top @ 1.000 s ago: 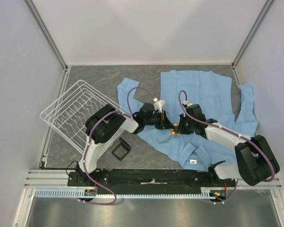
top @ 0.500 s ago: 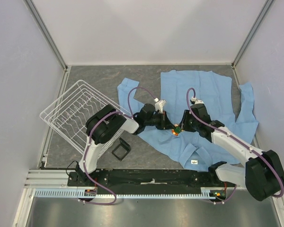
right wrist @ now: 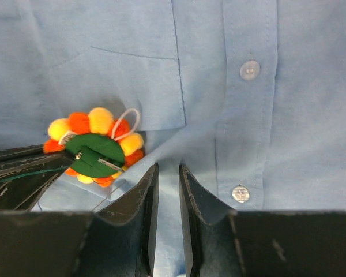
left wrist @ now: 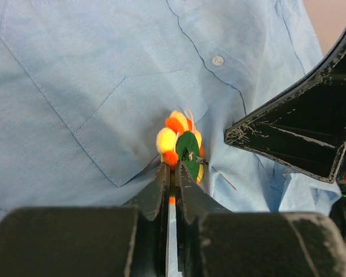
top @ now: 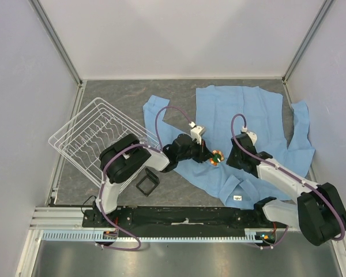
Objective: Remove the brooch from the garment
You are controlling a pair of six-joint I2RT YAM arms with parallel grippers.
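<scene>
The brooch, a small flower of orange and yellow pompoms, is turned so its green felt back and pin show. My left gripper is shut on its edge, as the left wrist view shows, with the brooch just above the shirt's chest pocket. The garment, a light blue shirt, lies spread over the right of the table. My right gripper sits just right of the brooch; in the right wrist view it is slightly open over the shirt cloth beside the brooch.
A white wire rack stands tilted at the left. A black square frame lies on the grey mat near the left arm's base. The shirt's white label is near the front edge. Walls close in the table on three sides.
The brooch has shifted slightly right and up and turned its green back upward. My right gripper has drawn back to the right, off the brooch. The left gripper kept hold of the brooch.
</scene>
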